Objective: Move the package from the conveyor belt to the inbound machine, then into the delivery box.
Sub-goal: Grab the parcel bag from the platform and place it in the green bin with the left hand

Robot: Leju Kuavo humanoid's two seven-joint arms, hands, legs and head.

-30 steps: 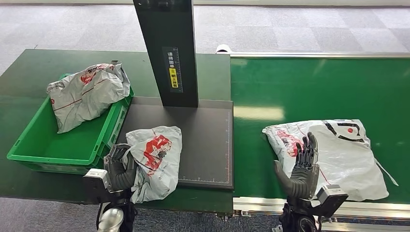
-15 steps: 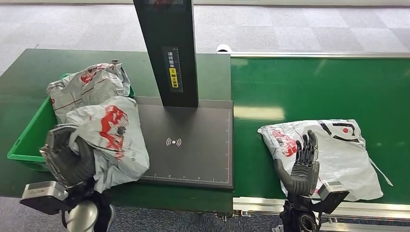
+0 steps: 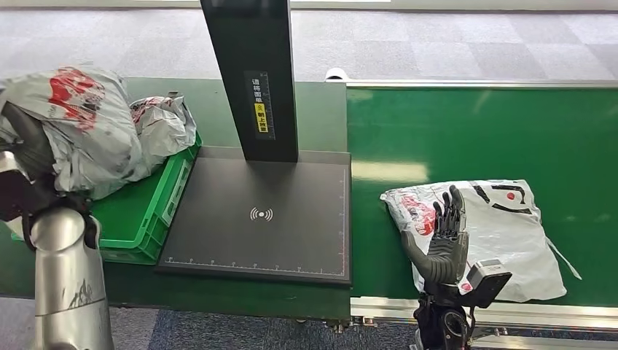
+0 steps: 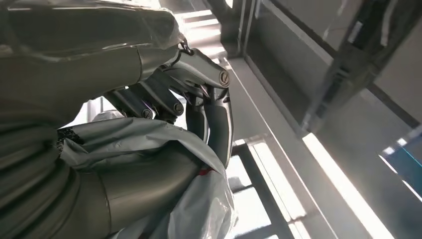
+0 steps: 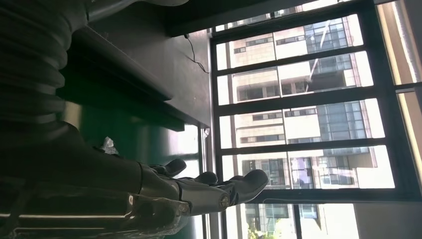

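Gripping a grey plastic package [image 3: 84, 127] with red printing, the left robot hand [image 3: 22, 142] is raised at the far left of the head view, over the near-left part of the green delivery box [image 3: 149, 200]. The dark fingers [image 4: 209, 104] curl around the crinkled bag in the left wrist view, and the bag bulges out past the palm toward the scanner side. Just beyond this robot hand, a second grey package [image 3: 164, 120] lies in the far corner of the box, leaning on its rim; the held bag overlaps it in the head view, and contact between them cannot be judged.

Well to the right of that robot hand lies the black platform of the inbound machine [image 3: 270, 219], with a white wireless symbol at its middle and a dark upright column [image 3: 255, 73] rising from its far edge. Both box and machine sit on the dark green desk [image 3: 321, 109].

Standing upright with fingers extended and slightly spread, the right robot hand [image 3: 441, 240] holds nothing. Directly behind it and to its right, a white-and-grey package [image 3: 503, 226] with red and black marks lies flat on the green conveyor belt [image 3: 481, 131], near the belt's front edge. Whether the fingertips touch this bag cannot be told.
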